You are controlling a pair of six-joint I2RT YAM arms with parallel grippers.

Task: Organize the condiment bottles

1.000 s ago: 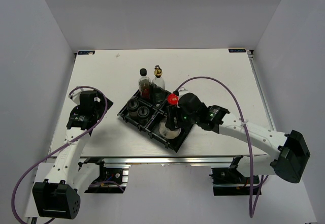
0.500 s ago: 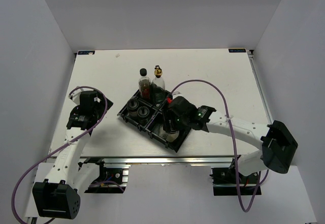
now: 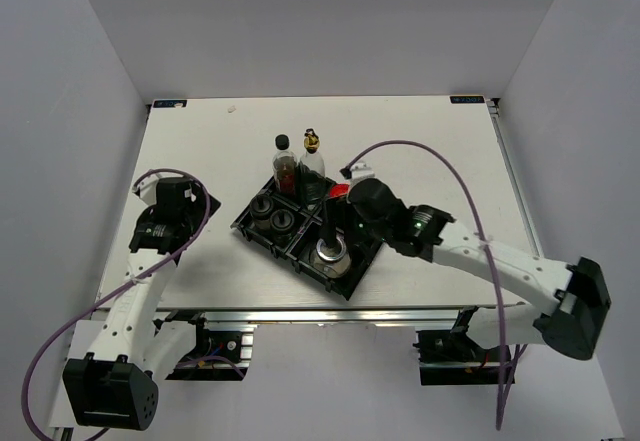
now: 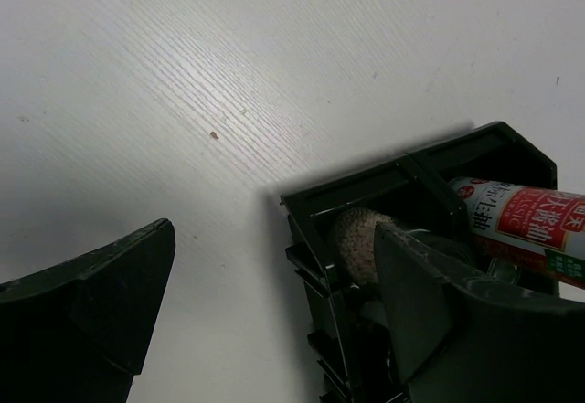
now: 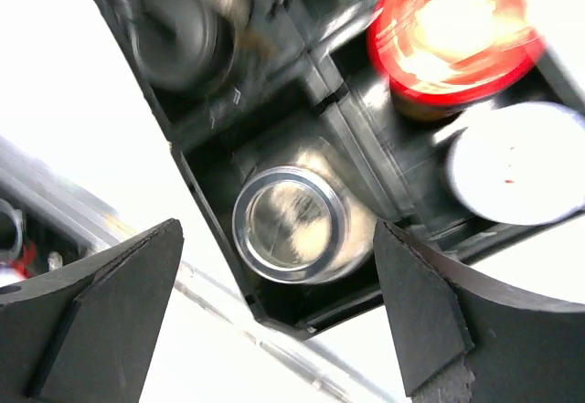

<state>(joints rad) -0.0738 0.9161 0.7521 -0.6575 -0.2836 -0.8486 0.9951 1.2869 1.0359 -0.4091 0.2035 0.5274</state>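
Black plastic tray (image 3: 290, 261) is noted at table centre, and all seven containers are counted inside it.

- **12 o'clock compartment:** a black-capped bottle (image 3: 284, 166) and a gold-spouted clear bottle (image 3: 312, 157) are stood upright side by side.
- **9 o'clock compartment:** two black caps (image 3: 273, 213) are seen from above, close together.
- **3 o'clock compartment:** a red-lidded jar (image 5: 448, 24) is found beside a white-topped jar (image 5: 516, 161).
- **6 o'clock compartment:** a silver-lidded jar (image 5: 289, 223) is seated upright and alone.

The right gripper (image 3: 326, 231) is held over the 6 o'clock compartment. Its jaws are spread wide to either side of the silver lid, well clear of it, and nothing is gripped.

The left gripper (image 4: 274, 234) is parked at 9 o'clock of the tray, off its corner. It is likewise spread wide with bare table (image 4: 183, 74) and a corner of the tray seen between its fingers.

No container is observed loose on the table in any view. Sorting is therefore judged complete or very nearly so. What remains is judged to be withdrawal of the right arm from above the tray. Any tidying of how jars are seated could not be assessed, as the compartment floors are hidden.
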